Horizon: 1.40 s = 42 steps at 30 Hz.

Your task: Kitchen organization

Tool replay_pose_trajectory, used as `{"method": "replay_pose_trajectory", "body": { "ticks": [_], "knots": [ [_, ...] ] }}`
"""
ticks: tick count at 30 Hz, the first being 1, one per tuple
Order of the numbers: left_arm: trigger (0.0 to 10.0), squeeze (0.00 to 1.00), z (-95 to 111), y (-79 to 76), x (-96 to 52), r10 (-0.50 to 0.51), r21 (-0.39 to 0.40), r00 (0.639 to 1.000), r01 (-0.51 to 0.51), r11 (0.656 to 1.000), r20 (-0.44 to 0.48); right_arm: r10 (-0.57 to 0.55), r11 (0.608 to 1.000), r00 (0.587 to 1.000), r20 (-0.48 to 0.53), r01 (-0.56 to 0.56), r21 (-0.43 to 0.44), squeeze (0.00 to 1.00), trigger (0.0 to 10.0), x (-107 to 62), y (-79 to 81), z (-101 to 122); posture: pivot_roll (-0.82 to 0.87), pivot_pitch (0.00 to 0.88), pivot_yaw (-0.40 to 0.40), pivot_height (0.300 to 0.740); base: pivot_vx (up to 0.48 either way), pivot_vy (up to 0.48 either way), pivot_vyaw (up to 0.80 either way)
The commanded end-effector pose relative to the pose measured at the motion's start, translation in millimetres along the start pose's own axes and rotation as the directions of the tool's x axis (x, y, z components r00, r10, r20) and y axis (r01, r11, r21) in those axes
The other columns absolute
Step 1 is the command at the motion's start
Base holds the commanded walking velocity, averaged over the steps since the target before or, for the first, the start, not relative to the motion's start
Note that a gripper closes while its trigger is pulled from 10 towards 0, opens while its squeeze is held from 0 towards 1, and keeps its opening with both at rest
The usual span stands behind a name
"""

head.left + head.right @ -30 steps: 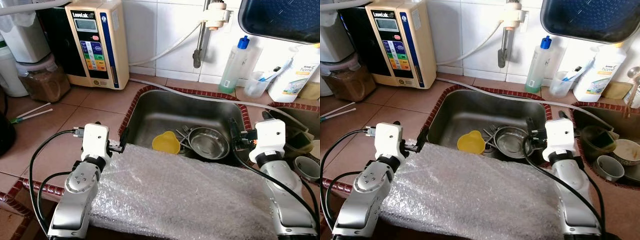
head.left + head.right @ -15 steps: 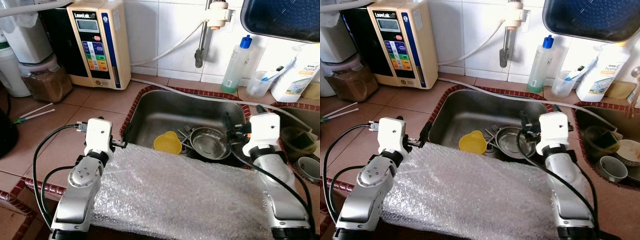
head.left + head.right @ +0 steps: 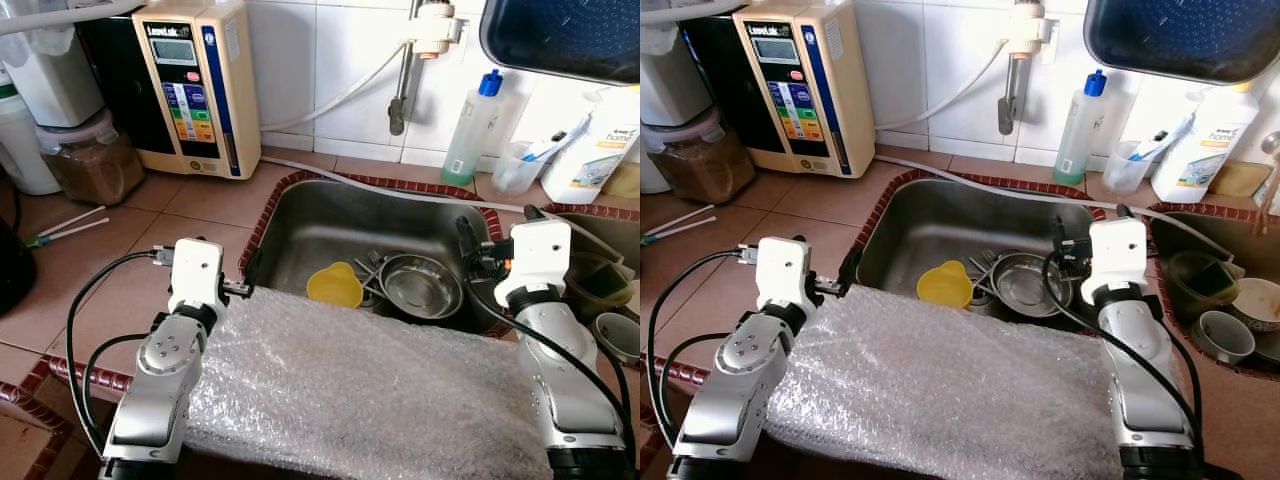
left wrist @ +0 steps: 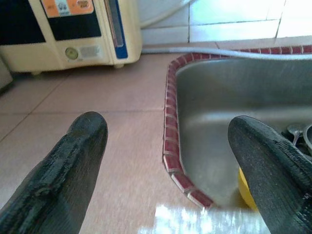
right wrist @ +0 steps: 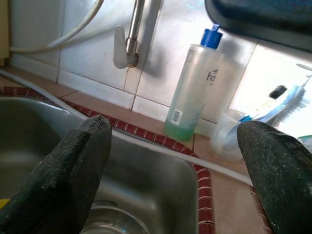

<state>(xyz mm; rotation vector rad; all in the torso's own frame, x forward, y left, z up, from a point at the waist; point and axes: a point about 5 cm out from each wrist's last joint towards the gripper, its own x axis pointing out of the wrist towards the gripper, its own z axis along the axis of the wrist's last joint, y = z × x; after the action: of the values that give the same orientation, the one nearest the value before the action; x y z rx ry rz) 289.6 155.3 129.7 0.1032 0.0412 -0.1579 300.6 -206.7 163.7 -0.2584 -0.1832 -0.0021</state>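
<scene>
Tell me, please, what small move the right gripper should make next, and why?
Probably lower the right gripper toward the steel bowl in the sink. Its fingers are open and empty, hovering above the sink's right edge, and the bowl lies just below them beside the yellow cup. The left gripper is open at the sink's left rim.

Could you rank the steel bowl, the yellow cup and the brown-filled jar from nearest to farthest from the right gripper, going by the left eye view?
From the right gripper:
1. Steel bowl, in the sink just beside and below the gripper.
2. Yellow cup, further left in the sink.
3. Jar, far left on the counter by the wall.
</scene>
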Motion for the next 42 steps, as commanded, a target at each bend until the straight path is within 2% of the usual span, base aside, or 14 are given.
{"method": "replay_pose_trajectory", "body": {
  "ticks": [1, 42],
  "knots": [
    [10.0, 0.0, -1.5, 2.7, 0.2, 0.014, -0.001, 1.0, -0.015, 1.0, -0.007, -0.008, 1.0, 1.0, -0.016, 0.008, 0.001, 1.0, 10.0, 0.7, -3.9, -3.1, 0.0, 0.0, 0.034, 0.74, -0.281, 0.0, 0.0],
    [10.0, 0.0, -1.7, -2.2, 3.4, 0.004, -0.012, 1.0, -0.004, 1.0, -0.008, -0.013, 1.0, 1.0, -0.01, 0.013, -0.005, 1.0, 10.0, 6.9, -3.1, -1.9, 0.0, 0.0, 0.034, 0.74, -0.274, 0.0, 0.0]
  ]
}}
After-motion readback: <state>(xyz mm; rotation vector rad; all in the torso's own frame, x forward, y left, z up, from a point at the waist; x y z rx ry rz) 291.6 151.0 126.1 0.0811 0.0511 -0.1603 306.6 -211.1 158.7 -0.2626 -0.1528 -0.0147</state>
